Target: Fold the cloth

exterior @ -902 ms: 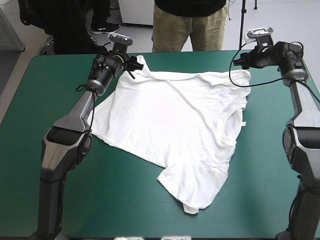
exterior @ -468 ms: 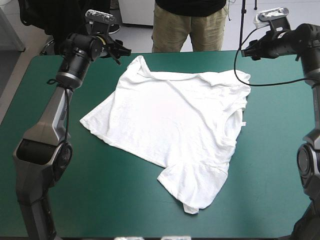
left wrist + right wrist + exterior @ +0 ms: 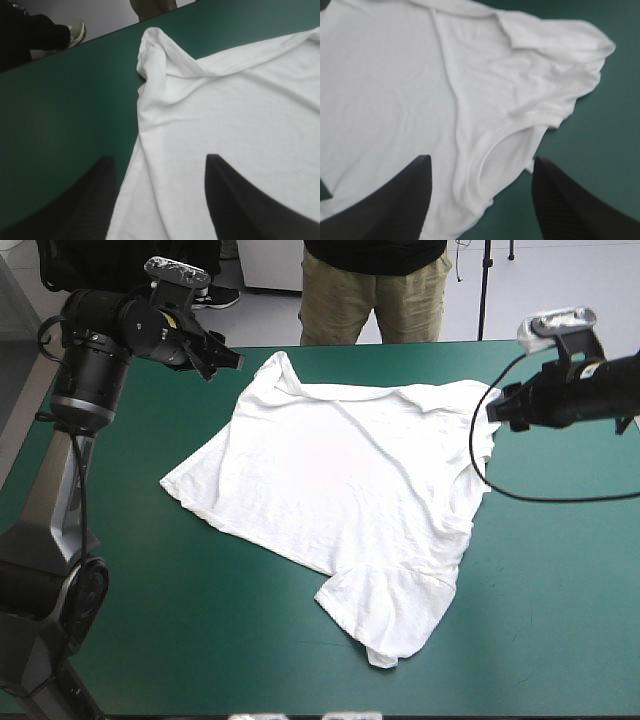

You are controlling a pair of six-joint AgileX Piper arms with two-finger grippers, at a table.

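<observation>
The surface [image 3: 150, 640] has a teal-green cover. Near its front edge there is only bare cover. A little farther in lies the nearest end of the white T-shirt [image 3: 330, 470]. That end is bunched up and narrow, with a small fold at its tip.

Past that, the T-shirt opens out wide and lies mostly flat across the middle of the surface. It sits a bit crooked, turned at a slant to the edges. Long soft wrinkles run across it. One corner sticks out toward the left side.

On the right side of the T-shirt is the neck hole [image 3: 490, 150], with crumpled cloth around it. The right gripper [image 3: 497, 410] hangs just beside this part, up off the surface. Its two black fingers [image 3: 395, 205] are spread wide apart and hold nothing. In the right wrist view the neck hole shows between them, lower down.

Farthest away, near the back edge, one corner of the T-shirt rises in a small twisted peak [image 3: 152, 45]. The left gripper [image 3: 228, 362] hangs close to this peak, on its left side, and does not touch it. Its fingers are also wide apart and empty. In the left wrist view the edge of the T-shirt runs between them, with bare cover beside it.
</observation>
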